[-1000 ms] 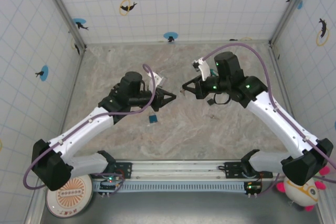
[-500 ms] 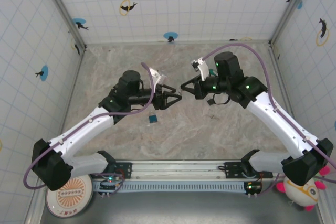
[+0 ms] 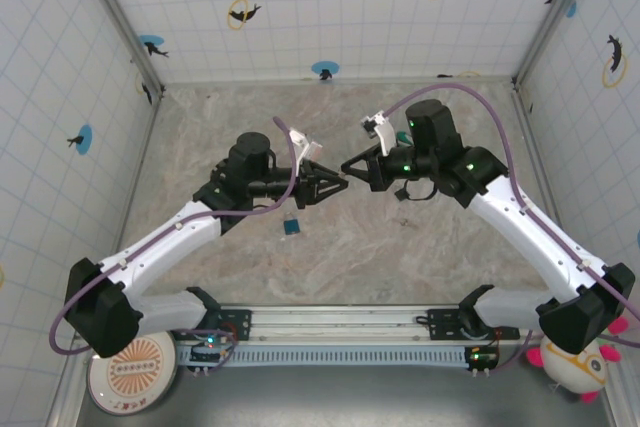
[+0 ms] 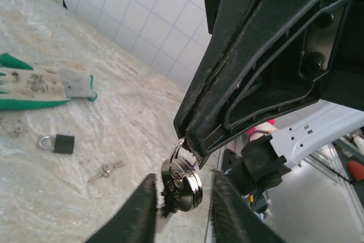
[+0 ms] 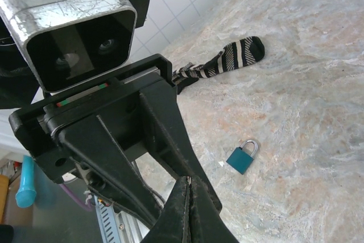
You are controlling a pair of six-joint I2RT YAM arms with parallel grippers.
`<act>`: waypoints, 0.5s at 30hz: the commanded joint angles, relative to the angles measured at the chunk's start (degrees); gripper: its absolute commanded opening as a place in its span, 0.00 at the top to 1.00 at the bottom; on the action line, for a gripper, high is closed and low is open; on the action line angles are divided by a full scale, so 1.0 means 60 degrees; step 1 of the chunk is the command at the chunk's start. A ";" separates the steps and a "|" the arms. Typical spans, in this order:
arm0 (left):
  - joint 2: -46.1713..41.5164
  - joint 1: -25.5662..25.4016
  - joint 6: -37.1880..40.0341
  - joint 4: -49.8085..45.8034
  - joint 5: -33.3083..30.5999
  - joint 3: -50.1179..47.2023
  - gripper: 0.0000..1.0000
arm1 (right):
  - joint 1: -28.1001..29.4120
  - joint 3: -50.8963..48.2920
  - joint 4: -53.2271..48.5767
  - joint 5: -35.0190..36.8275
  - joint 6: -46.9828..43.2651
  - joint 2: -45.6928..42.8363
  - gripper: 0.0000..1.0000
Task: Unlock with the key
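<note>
Blue padlock (image 3: 291, 228) is seen lying flat on the marble table (image 3: 200, 127), left of and nearer than the point where the two arms meet, touched by neither gripper. Left gripper (image 3: 337, 185) is held above mid-table, tips pointed right. Its fingers (image 4: 142, 211) are parted, one on each side of the key (image 4: 182, 181). One finger is seen right at the key's edge and a gap is left on the other side, so no firm pinch is shown. The key is hung in the air from a key ring (image 4: 177, 151), off the table, between the two grippers. The ring is nipped at the very tips of the right gripper (image 3: 347, 166), whose fingers are pressed together. Further right on the table, a black padlock (image 4: 58, 143), some small loose keys (image 4: 105, 169) and a green-and-white glove (image 4: 34, 81) are seen in the left wrist view, each apart from the others.
</note>
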 commanded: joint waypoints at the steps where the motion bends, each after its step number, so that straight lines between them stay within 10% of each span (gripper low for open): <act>1: -0.0184 -0.0018 0.0179 -0.0201 0.0151 0.0110 0.80 | -0.0032 0.0055 0.0257 -0.0075 -0.0020 -0.0027 1.00; 15: -0.0303 -0.0018 0.0594 -0.1230 -0.0317 0.0064 0.87 | -0.0097 -0.0063 0.0233 0.0106 -0.0036 -0.0158 1.00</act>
